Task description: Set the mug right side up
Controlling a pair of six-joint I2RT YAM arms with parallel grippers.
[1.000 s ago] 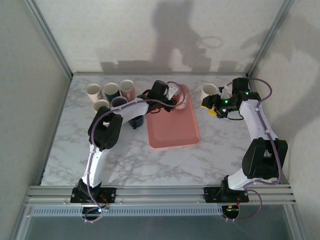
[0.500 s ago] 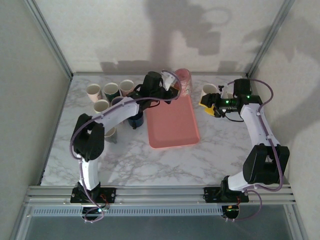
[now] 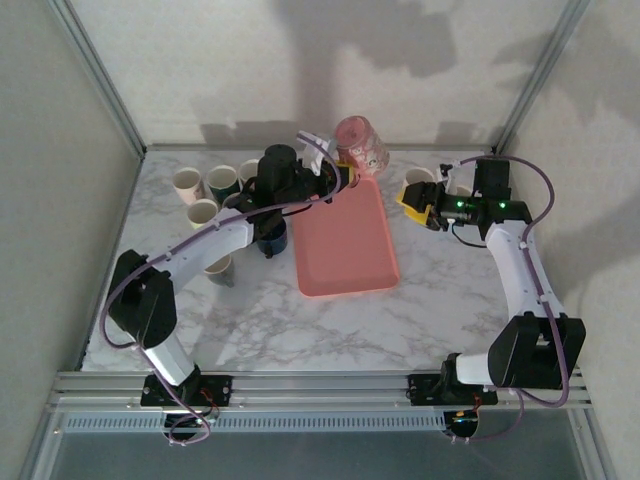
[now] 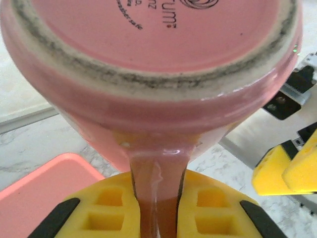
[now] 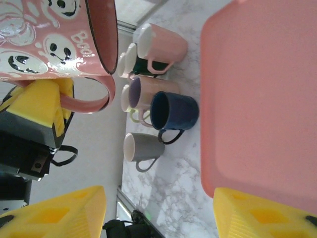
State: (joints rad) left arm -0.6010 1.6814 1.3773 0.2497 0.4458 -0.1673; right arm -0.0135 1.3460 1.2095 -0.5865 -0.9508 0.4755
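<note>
The left hand clenches the pink mug by its handle, in the air above the tray's far edge.

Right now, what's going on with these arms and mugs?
The left end effector grips the pink mug by its handle, raised above the far end of the pink tray; its mouth looks turned downward, so it isn't righted yet. The right end effector hovers open beside the tray. Other mugs sit at the back left.
</note>
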